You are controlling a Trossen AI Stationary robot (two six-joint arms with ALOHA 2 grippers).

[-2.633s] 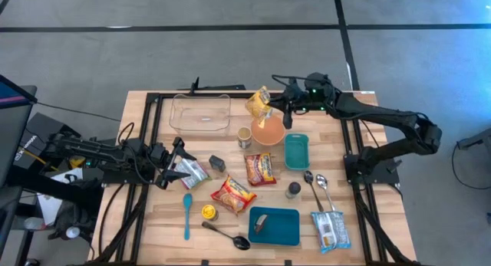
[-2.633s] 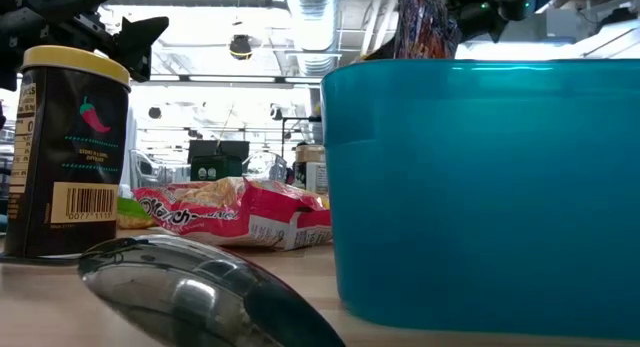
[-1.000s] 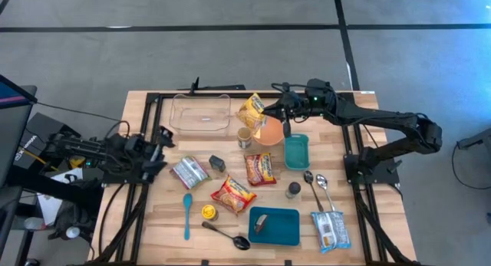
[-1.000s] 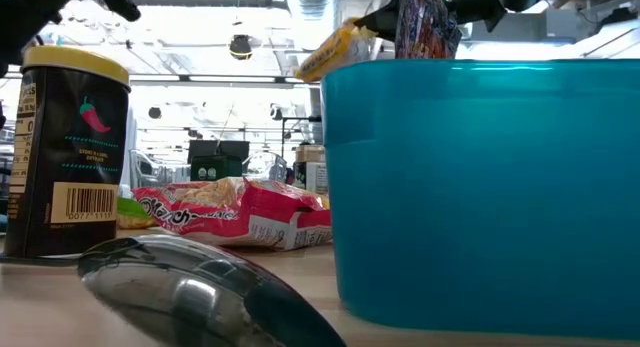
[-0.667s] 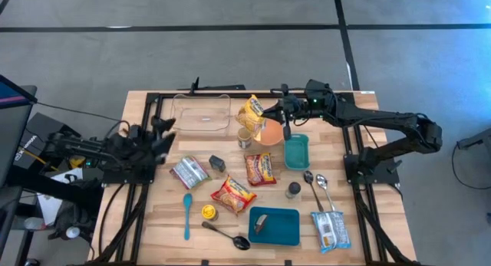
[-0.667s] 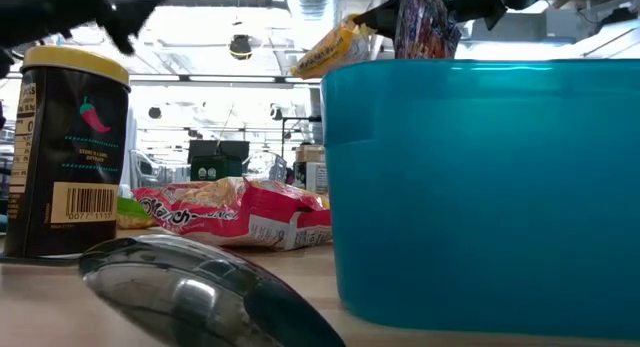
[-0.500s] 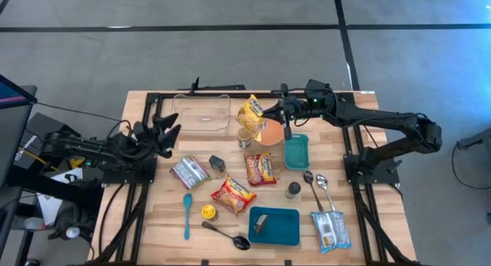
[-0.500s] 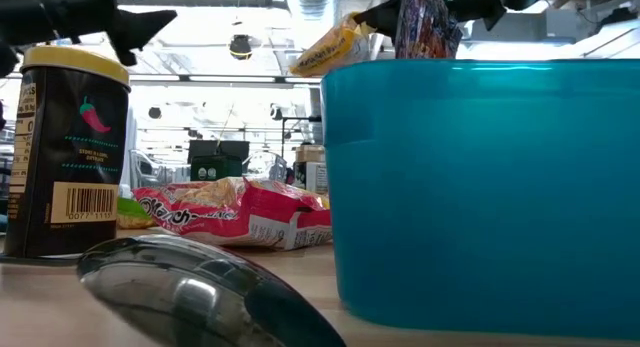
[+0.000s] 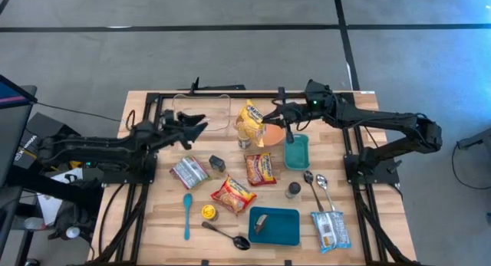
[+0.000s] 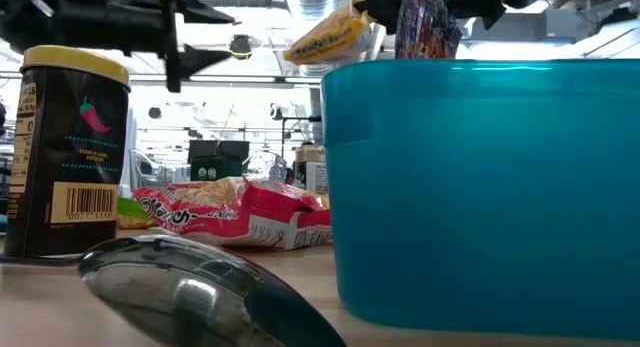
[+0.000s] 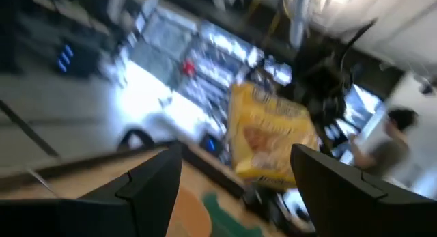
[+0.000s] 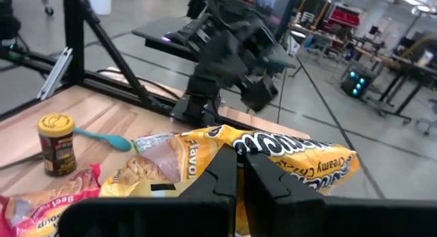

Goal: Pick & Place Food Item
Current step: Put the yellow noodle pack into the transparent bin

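A yellow snack bag [image 9: 252, 115] is held off the table [image 9: 153, 220] by the right gripper [image 9: 270, 115], whose fingers are clamped on its edge; the bag is kept in the air near the table's far edge, above a small cup [image 9: 244, 136] and just beside an orange bowl [image 9: 268, 133]; so the picking up is judged done, and the placing is left. The left gripper [image 9: 196, 123] is held with its fingers spread and nothing between them, raised over the near edge of a clear glass dish [image 9: 201, 113] at the far left of the table, pointed toward the bag; a handover looks possible, but this cannot be told for sure. No food is seen yet in the glass dish, the teal container [image 9: 296, 151] or the teal tray [image 9: 275, 225]; other packets [image 9: 233, 195] and spoons [image 9: 313, 183] lie untouched on the table.
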